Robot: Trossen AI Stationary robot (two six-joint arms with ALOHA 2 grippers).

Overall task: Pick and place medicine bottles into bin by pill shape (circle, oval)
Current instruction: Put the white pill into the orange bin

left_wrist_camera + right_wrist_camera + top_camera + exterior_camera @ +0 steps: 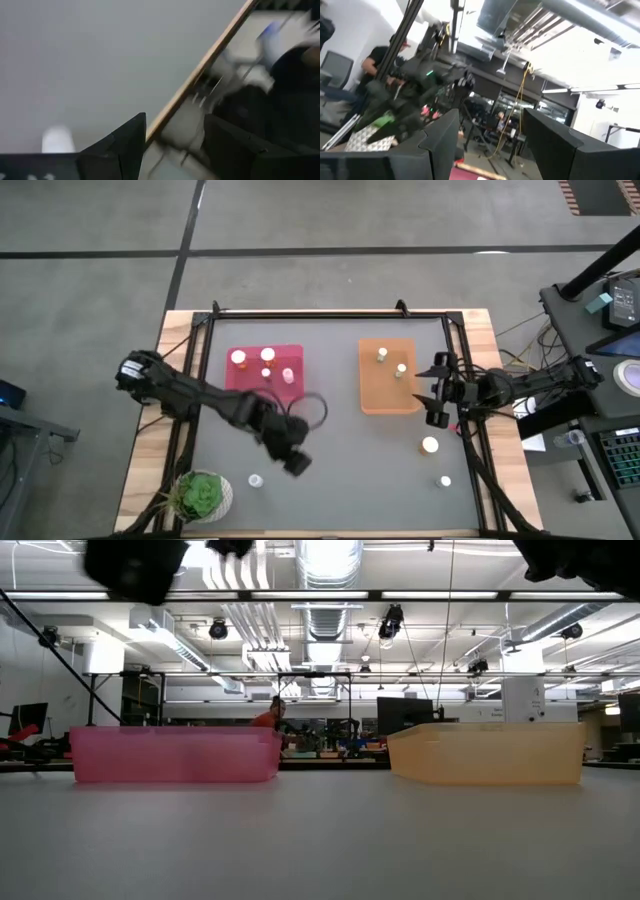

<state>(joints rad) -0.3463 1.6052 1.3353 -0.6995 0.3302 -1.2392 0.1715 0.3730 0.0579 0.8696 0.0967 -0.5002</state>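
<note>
Grey table [340,460]: bottle [255,480] beside left claw [296,463].

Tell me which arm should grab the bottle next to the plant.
Left. Its gripper hangs open just beside that bottle, while the right gripper sits by the orange bin, across the table.

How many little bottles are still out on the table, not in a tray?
3 that show: one bottle near the plant pot, one below the orange tray, one nearer the table's front edge. The left arm may hide more.
</note>
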